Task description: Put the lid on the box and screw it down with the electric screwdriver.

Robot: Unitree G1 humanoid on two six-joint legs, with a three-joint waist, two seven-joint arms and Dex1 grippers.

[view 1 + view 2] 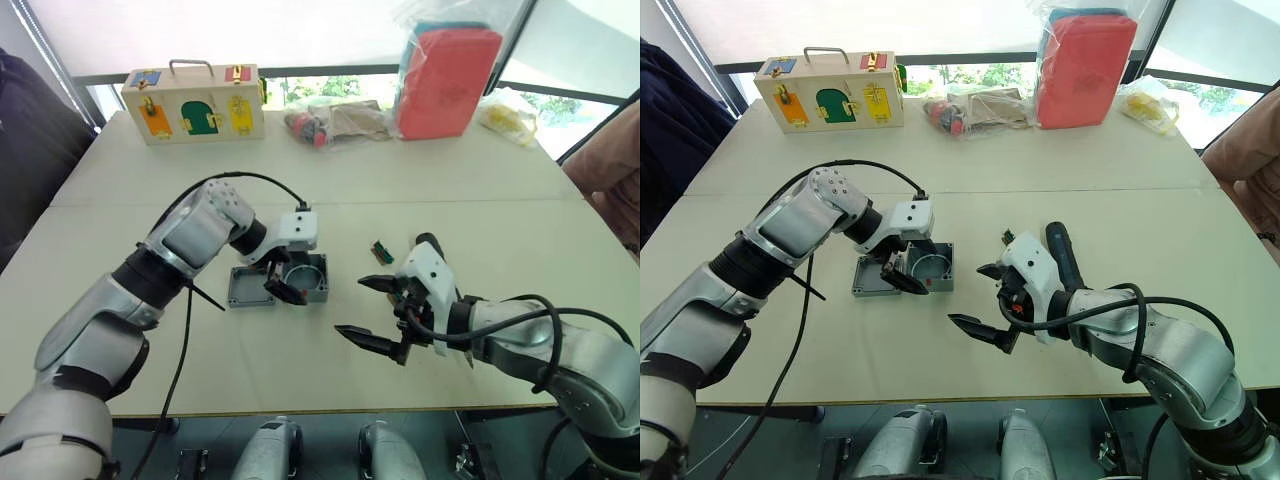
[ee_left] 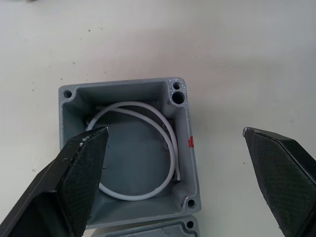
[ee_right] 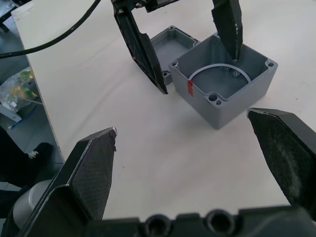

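Observation:
The grey box [image 1: 308, 280] stands open on the table with a white wire ring inside and a red mark [image 2: 190, 142] on one wall. Touching its left side, the flat grey lid [image 1: 248, 288] lies rim up. My left gripper [image 1: 285, 278] hangs open just above the box; one finger [image 2: 74, 173] is over the inside and the other is outside the red-marked wall. To the right of the box, my right gripper [image 1: 966, 294] is open and empty, pointing at the box [image 3: 222, 94]. Behind that gripper lies the dark electric screwdriver [image 1: 1068, 258], partly hidden.
A small green piece [image 1: 382, 252] lies right of the box. Along the table's far edge stand a wooden box with coloured doors [image 1: 195, 100], a clear bag of parts [image 1: 335, 120], a red pack in plastic [image 1: 445, 75] and a yellowish bag [image 1: 510, 115]. A person's sleeve [image 1: 610, 170] is at the right.

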